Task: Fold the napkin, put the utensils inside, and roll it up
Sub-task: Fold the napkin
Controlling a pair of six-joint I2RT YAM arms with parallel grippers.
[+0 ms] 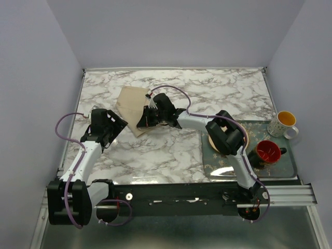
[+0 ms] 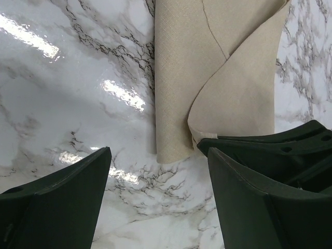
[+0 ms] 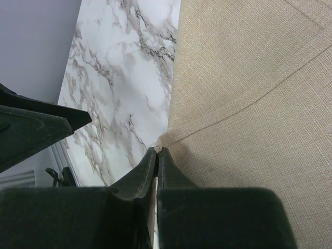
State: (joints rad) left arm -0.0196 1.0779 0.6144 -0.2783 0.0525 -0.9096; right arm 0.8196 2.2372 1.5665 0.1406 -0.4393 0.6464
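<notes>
Clearly the napkin [image 1: 129, 108] is the weak point. It lies on the table [image 1: 171, 153], in the far left part, between the two grippers. One flap is lifted and curls over the flat layer, so the fold is not finished.

The right gripper [image 3: 158, 151] has its fingers pressed together on the very tip of one corner. Only a small bit of cloth shows between them. I judge this hold to be thin: if the arm pulls fast or sideways, the corner can slip out and the flap will fall back wherever it wants. The crease under the flap runs at a slant, so the edges may also land crooked, which would make a bad roll later.

The left gripper [image 2: 160, 155] stands wide open and holds nothing. It is just beside the near edge of the napkin, not on it. Nothing pins the lower layer, and the table looks glossy, so the whole cloth may slide with the pull instead of folding.

The two grippers are very near each other, so they could bump.

I cannot find the utensil in any view. The tray [image 1: 249, 175] with two mugs is well apart on the right.
</notes>
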